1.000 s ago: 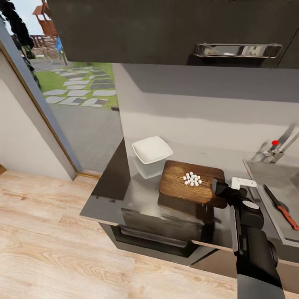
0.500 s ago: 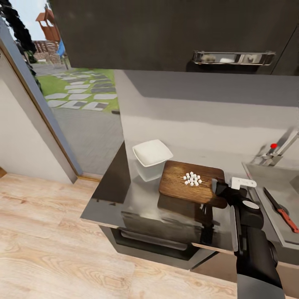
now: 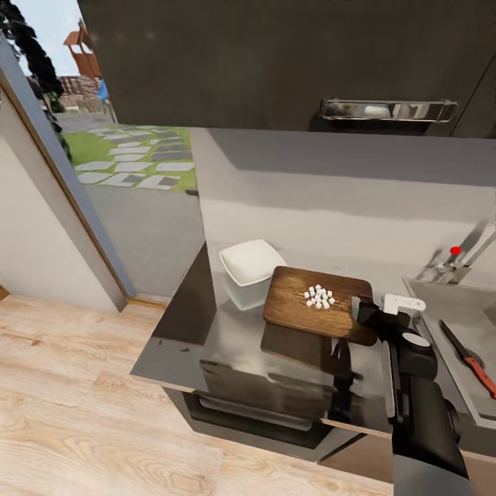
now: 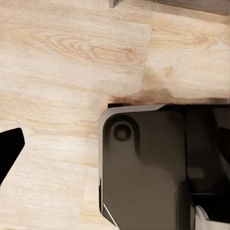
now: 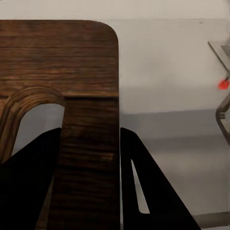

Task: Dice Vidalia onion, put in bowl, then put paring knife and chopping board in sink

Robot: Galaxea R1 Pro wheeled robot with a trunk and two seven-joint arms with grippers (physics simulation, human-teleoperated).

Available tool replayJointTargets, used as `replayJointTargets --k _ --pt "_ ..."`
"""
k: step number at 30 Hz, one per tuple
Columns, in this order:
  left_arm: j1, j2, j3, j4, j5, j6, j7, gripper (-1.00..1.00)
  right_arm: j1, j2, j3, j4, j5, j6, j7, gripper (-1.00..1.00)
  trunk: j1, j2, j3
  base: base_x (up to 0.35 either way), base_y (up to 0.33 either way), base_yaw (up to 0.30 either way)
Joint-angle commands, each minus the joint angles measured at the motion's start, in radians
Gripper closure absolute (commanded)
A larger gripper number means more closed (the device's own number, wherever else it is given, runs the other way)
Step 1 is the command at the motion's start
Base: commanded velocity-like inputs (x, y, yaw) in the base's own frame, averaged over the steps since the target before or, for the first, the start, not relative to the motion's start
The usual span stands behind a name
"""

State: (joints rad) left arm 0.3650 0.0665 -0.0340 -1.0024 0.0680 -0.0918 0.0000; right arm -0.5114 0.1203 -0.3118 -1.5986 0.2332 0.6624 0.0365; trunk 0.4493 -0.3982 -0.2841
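The brown chopping board is held level just above the countertop, with a small heap of white diced onion on it. My right gripper is shut on the board's handle end. In the right wrist view its black fingers clamp the wooden strip beside the oval slot of the board. The white bowl stands on the countertop, close to the board's far left corner. The paring knife, with its red handle, lies in the grey sink at the right. My left gripper hangs over the floor, one finger showing.
The chrome tap with its red knob rises behind the sink. Dark wall cabinets with a chrome handle hang overhead. A glass door to the garden stands at the left. Pale wood floor and my dark base are below.
The camera has shifted, and the cabinets and bowl sit lower in the picture. Against the bowl and counter, the board in my right gripper has risen slightly, its corner now nearer the bowl.
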Motion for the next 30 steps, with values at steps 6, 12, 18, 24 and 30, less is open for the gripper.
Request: replayJointTargets --k 6,12,18,24,30 --pt "0.0 0.001 -0.002 -0.001 0.007 -0.002 0.0 -1.0 -0.001 0.001 -0.001 -0.001 0.006 0.006 0.003 1.0 0.001 -0.002 0.008 0.161 0.068 0.0" --pt "0.0 0.001 -0.002 -0.001 0.007 -0.002 0.0 -1.0 -0.001 0.0 -0.001 -0.001 0.006 0.023 0.003 1.0 0.001 -0.002 0.018 0.272 0.128 0.0" --pt "0.0 0.001 -0.002 -0.001 0.007 -0.002 0.0 -1.0 -0.001 -0.001 -0.001 -0.001 0.006 0.023 0.003 1.0 0.001 -0.002 0.027 0.276 0.135 0.0" --pt "0.0 0.001 -0.002 -0.001 0.007 -0.002 0.0 -1.0 -0.001 -0.001 -0.001 -0.001 0.008 0.024 0.003 1.0 0.001 -0.002 0.037 0.264 0.144 0.0" --pt "0.0 0.001 -0.003 -0.001 0.007 -0.002 0.0 -1.0 -0.001 -0.002 -0.002 -0.001 0.009 0.043 0.003 1.0 0.001 -0.002 0.041 0.062 0.037 0.0"
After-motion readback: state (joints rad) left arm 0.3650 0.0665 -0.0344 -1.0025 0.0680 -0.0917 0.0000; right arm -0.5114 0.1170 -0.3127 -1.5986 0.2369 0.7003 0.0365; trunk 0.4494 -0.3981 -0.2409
